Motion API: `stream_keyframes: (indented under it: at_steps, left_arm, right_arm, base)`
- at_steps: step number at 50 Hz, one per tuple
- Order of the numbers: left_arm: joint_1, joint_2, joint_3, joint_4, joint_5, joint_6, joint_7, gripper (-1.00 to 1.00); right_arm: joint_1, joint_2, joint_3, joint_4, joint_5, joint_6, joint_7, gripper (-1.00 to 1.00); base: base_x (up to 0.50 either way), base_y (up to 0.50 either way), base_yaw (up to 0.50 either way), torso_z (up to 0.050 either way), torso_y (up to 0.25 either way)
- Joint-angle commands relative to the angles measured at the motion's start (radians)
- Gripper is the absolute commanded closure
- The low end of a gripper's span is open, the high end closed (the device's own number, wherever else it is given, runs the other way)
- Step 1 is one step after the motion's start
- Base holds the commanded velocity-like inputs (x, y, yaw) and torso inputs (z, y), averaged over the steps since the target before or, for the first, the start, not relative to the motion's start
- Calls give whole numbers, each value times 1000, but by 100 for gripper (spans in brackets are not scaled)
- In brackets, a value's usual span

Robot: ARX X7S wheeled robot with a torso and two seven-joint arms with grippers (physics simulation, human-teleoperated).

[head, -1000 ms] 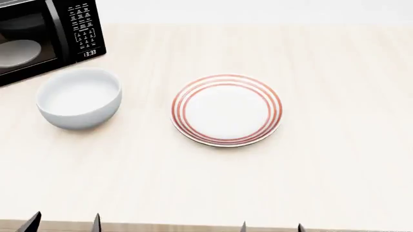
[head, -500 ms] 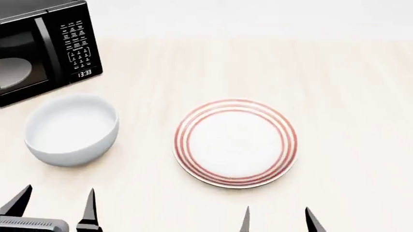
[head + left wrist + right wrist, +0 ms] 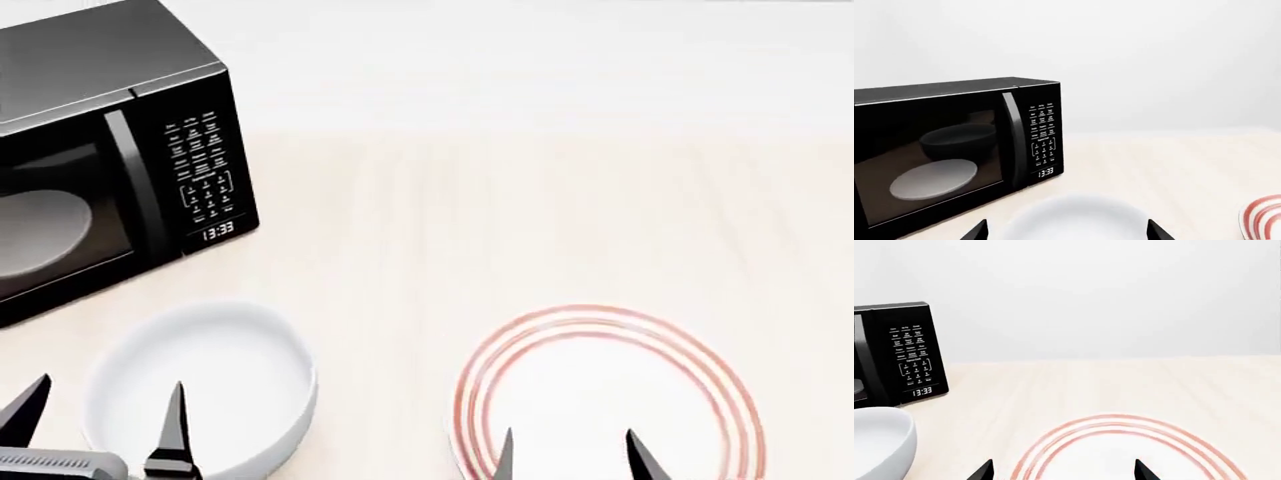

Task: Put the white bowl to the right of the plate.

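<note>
Left fingers spread apart, empty, straddling the white bowl, near the microwave.

From the head: bowl left of the plate, both on the counter.

Right fingers parted, empty, above the plate. Risk: thick glossy wall slipping out.

Only the robot's two grippers showed, the left gripper and the right gripper each ending in a pair of thin, black, sharply pointed fingers, with a grey ribbed block visible at the base of the left pair.
</note>
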Motion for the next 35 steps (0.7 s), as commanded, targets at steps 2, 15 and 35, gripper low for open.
stream_keyframes:
  at_steps: [2, 15, 35]
  left_arm:
    - [2, -13, 2, 18, -13, -4, -16, -100]
    - [-1, -23, 12, 27, -23, -11, -28, -100]
    - [0, -39, 16, 25, -34, -5, -47, -100]
  right_arm:
    - [22, 9, -21, -6, -26, 46, 49, -100]
    - [-3, 34, -20, -49, 41, 29, 5, -100]
    - [-2, 49, -42, -40, 45, 10, 12, -100]
  base:
    - [0, 0, 0, 0, 8]
    - [346, 0, 0, 0, 0]
    - [296, -73, 0, 0, 0]
